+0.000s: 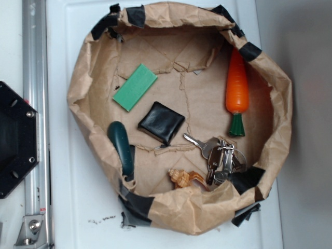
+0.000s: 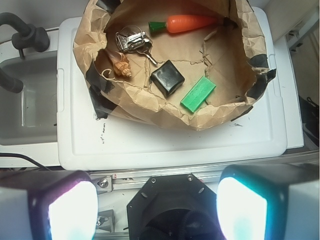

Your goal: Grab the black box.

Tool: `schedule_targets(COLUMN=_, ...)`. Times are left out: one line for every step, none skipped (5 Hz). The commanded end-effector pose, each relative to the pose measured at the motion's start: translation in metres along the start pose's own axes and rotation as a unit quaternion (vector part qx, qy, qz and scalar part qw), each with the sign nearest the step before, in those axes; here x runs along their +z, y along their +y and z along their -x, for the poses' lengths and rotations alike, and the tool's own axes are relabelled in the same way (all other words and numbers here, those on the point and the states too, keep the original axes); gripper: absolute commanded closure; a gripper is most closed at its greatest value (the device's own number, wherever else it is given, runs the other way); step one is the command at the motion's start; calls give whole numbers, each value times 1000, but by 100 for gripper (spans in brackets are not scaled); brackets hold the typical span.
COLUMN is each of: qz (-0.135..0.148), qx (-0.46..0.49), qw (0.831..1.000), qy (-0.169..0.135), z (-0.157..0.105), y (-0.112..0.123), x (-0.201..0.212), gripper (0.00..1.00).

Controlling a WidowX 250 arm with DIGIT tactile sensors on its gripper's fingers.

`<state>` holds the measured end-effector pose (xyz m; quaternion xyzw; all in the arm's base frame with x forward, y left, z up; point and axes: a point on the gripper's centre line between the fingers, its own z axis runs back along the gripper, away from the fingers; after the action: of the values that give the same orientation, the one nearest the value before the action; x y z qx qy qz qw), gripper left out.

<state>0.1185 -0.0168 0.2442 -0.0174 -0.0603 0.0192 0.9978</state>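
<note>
Rail first, a grey metal strip running down the far left edge of the exterior view, with a black mount plate bolted beside it. Moving right, we reach the white tray, and sitting on it the brown paper nest, a crumpled ring of kraft paper patched with black tape. Inside the ring, on its left side, the dark green curved handle lies tilted against the paper wall, and above it the flat green block rests at an angle. Just right of those two, near the middle of the nest floor, sits the black box, glossy, puffy at the edges, turned like a diamond, close to the green block but apart from it, nothing on top of it. Below and right of it a small tan seashell lies by the near wall, then the bunch of keys, and up the right side the orange carrot, green stem pointing down. Over to the wrist view now: the same nest shows from the rail side, the black box in mid-floor with the green block to its right. The gripper hangs well back from the nest, over the rail, its two fingers glowing pale at the bottom corners, spread wide apart with nothing between them, well away from the box.
</note>
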Motion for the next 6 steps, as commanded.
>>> schedule_targets(qz=0, qx=0, qw=1000, qy=0, z=0, y=0, x=0, gripper=0)
schedule_targets(qz=-38, qx=-85, qw=994, qy=-53, z=-49, y=12, x=-6, gripper=0)
schedule_targets(qz=-49, qx=-159, qw=983, qy=-75, z=-92, y=15, x=-28, gripper=0)
schedule_targets(qz=-51, qx=-240, qw=969, qy=-15, z=-117, y=18, x=-87, gripper=0)
schedule_targets(qz=-27, qx=-258, qw=964, qy=54, z=-113, y=34, x=-141, gripper=0)
schedule_targets(qz=4, qx=-267, qw=958, qy=107, z=-107, y=40, x=-170, gripper=0)
